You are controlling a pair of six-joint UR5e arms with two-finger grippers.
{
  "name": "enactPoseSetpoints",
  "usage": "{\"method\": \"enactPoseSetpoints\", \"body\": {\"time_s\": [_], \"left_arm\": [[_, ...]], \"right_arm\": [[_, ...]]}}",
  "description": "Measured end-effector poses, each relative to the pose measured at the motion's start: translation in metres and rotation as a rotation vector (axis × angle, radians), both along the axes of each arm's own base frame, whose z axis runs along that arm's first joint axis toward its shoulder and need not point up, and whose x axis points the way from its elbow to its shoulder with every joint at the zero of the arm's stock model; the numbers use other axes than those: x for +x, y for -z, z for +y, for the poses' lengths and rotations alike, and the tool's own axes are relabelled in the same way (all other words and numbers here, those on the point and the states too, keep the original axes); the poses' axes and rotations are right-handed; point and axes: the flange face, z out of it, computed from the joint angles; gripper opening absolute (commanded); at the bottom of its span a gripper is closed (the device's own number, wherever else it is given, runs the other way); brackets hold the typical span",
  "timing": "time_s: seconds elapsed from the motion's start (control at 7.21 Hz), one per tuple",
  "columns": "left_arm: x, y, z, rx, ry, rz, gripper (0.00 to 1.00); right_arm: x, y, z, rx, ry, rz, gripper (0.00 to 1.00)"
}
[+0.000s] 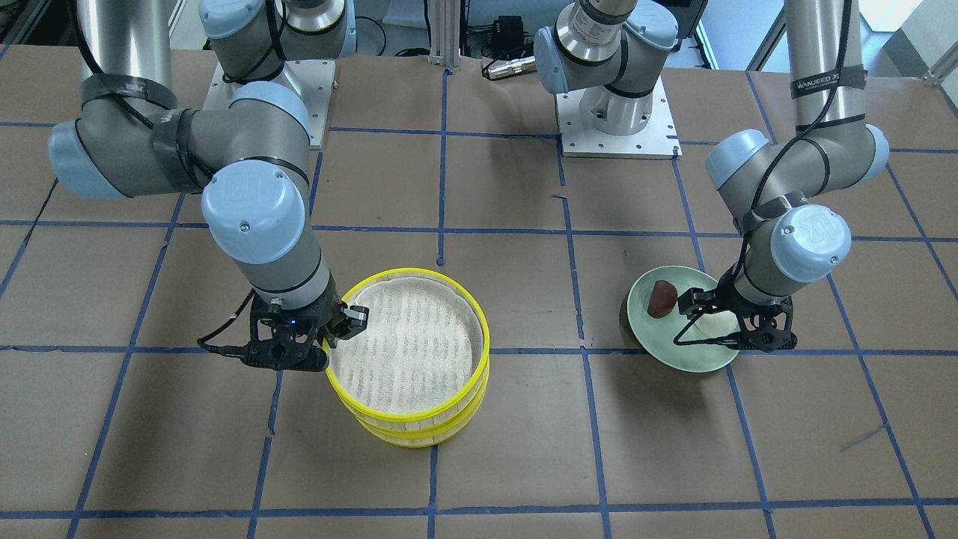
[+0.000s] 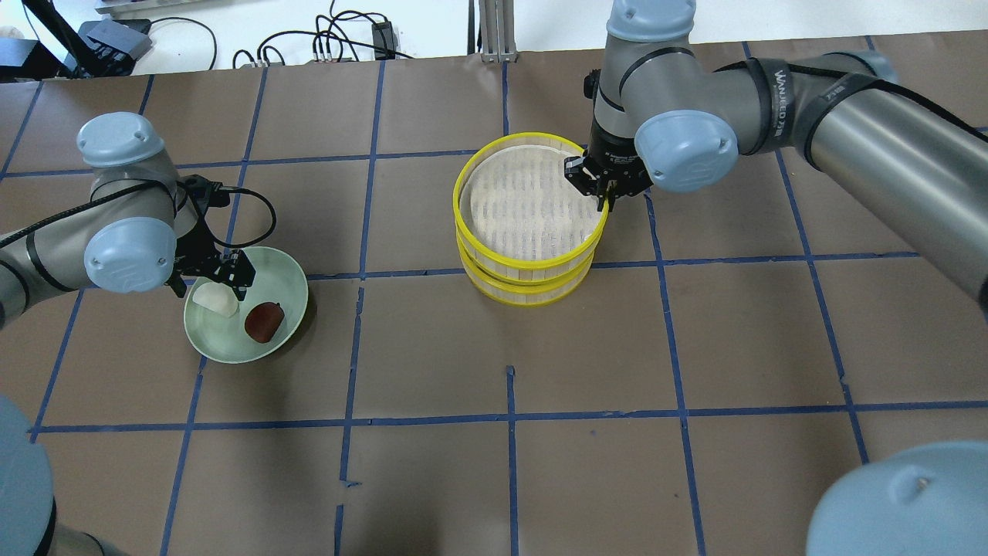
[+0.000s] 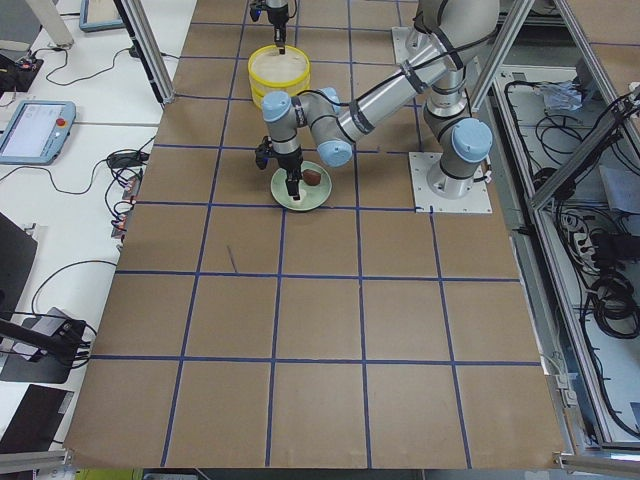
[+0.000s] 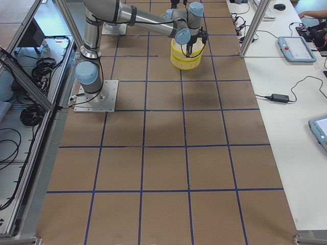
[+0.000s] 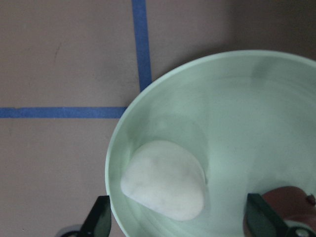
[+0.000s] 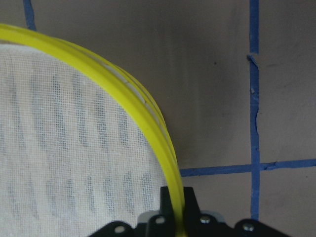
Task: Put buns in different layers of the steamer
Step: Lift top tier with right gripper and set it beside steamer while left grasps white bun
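Two-tray steamer (image 2: 525,205) stands stacked, well right of the plate (image 2: 282,282). The right gripper (image 2: 600,199) is clamped on its top rim, far from the plate. The left gripper (image 5: 181,217) is spread wide and empty, straddling the white bun (image 5: 164,185) in the plate, with the brown bun (image 2: 264,321) beside.

The table (image 2: 494,463) is covered in brown paper and marked off into large squares by blue tape lines (image 2: 509,417). A yellow-rimmed steamer (image 2: 532,266), two trays stacked, stands on its right half and covers a crossing of tape lines. A pale green plate (image 2: 285,282) sits on the left half, well apart from the steamer, over a crossing of lines. Two metal base plates (image 1: 658,142) are bolted along the robot's edge.
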Motion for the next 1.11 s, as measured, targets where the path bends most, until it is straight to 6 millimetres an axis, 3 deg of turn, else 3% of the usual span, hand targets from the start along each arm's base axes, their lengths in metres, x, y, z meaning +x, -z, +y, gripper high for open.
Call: {"method": "enactPoseSetpoints", "body": {"time_s": [0.14,0.28,0.42,0.69,0.83,1.11], "left_arm": [[0.001,0.005,-0.001,0.007,0.001,0.0,0.43],[0.002,0.007,-0.002,0.005,0.0,-0.001,0.21],[0.003,0.008,-0.002,0.003,-0.001,-0.003,0.07],[0.003,0.005,-0.004,-0.009,-0.006,-0.007,0.02],[0.003,-0.007,-0.008,-0.049,-0.012,-0.019,0.02],[-0.009,-0.069,-0.023,-0.195,0.0,-0.058,0.02]], "right_arm": [[-0.015,-0.017,0.003,-0.004,-0.022,0.018,0.09],[-0.044,-0.032,0.0,-0.012,-0.051,0.041,0.09],[-0.085,-0.041,-0.008,-0.016,-0.073,0.054,0.08],[-0.154,-0.043,-0.02,-0.015,-0.159,0.067,0.08],[-0.179,-0.042,-0.022,-0.012,-0.179,0.071,0.08],[-0.206,-0.042,-0.024,-0.005,-0.196,0.082,0.08]]}}
